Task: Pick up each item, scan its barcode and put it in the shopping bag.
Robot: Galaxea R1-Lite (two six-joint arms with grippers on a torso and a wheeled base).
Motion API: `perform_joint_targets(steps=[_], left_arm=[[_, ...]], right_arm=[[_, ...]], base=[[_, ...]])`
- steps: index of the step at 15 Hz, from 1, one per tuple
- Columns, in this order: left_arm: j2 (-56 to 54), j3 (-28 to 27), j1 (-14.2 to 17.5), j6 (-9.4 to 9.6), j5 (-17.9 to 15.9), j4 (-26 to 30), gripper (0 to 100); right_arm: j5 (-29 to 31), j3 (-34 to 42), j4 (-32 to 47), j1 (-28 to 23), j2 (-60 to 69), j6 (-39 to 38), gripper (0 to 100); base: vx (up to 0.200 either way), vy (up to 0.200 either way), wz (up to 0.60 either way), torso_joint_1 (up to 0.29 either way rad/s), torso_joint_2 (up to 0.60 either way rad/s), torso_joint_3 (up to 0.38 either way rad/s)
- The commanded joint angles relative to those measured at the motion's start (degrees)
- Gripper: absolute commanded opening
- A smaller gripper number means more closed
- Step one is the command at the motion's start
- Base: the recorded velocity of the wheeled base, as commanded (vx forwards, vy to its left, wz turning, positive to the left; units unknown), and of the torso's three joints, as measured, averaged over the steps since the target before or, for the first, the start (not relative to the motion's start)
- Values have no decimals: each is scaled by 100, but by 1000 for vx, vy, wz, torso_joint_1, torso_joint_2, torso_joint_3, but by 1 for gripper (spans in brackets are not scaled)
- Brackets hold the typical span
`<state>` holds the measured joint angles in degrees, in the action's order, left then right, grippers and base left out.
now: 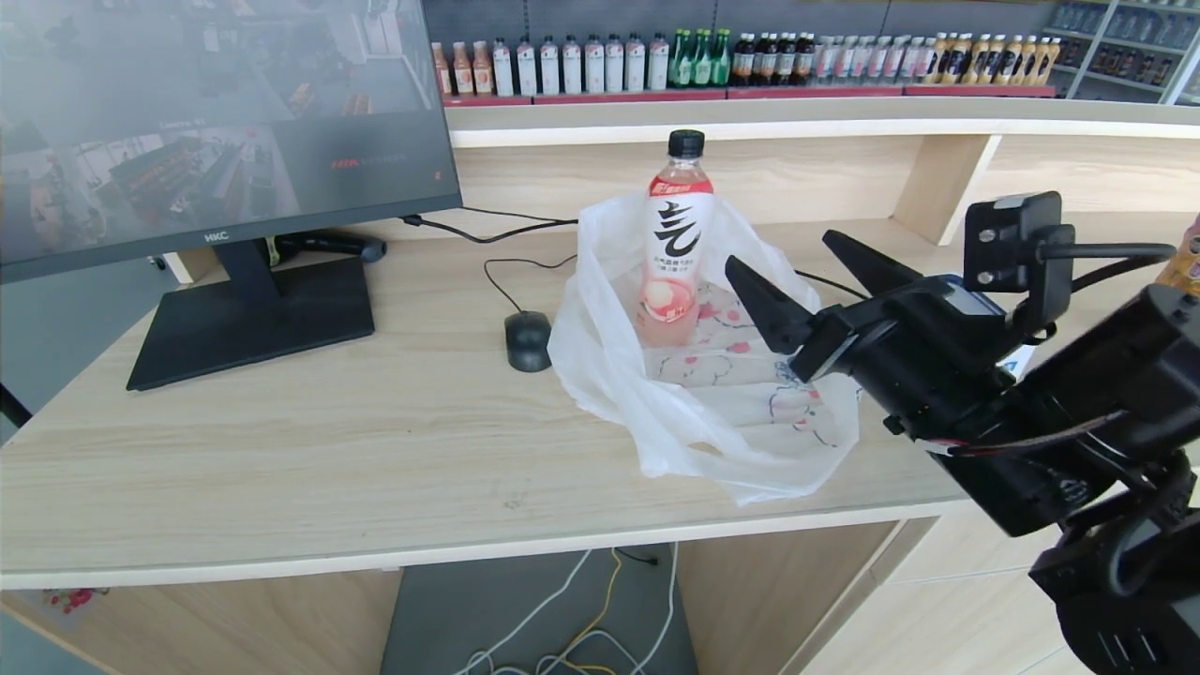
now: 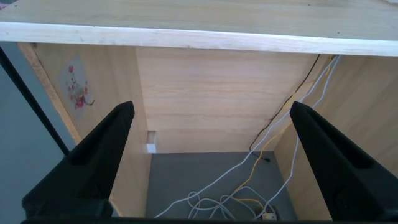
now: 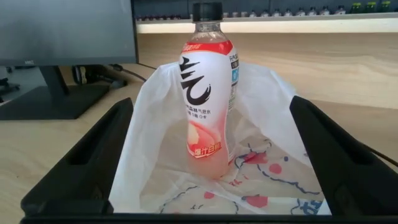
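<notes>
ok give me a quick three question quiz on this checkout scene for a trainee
1. True or false: the bottle stands upright in the shopping bag.
2. The right claw is: A) shut on the bottle, B) open and empty, C) shut on the shopping bag.
3. Fill in: on the counter, between the monitor and the shopping bag, lies a black ____.
Key: 1 true; 2 B; 3 mouse.
</notes>
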<state>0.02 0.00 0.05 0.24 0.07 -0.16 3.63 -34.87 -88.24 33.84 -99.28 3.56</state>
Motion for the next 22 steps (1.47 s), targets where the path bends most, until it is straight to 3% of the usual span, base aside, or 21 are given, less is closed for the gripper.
perform_joint_targets(steps=[1,6,10,13,19,22], left_arm=[[-2,0,4,2,1,-2,100],[-2,0,-5,11,1,-2,100],[-2,0,-5,2,1,-2,100],[-2,0,-5,2,1,-2,100],[-2,0,-5,11,1,-2,100],[-2,0,4,2,1,-2,100]], right_arm=[[-29,489,-176,114,181,57,100],[-161,718,-176,272,418,259,100],[-161,349,-176,351,172,286,100],[-161,366,-176,404,137,277,100],[-152,384,-176,360,111,277,100],[-144,551,-176,360,181,277,100]], base=[[0,0,0,0,0,0],[0,0,0,0,0,0],[0,0,0,0,0,0],[-200,0,0,9,2,-4],[0,0,0,0,0,0],[0,-200,0,2,-1,2]])
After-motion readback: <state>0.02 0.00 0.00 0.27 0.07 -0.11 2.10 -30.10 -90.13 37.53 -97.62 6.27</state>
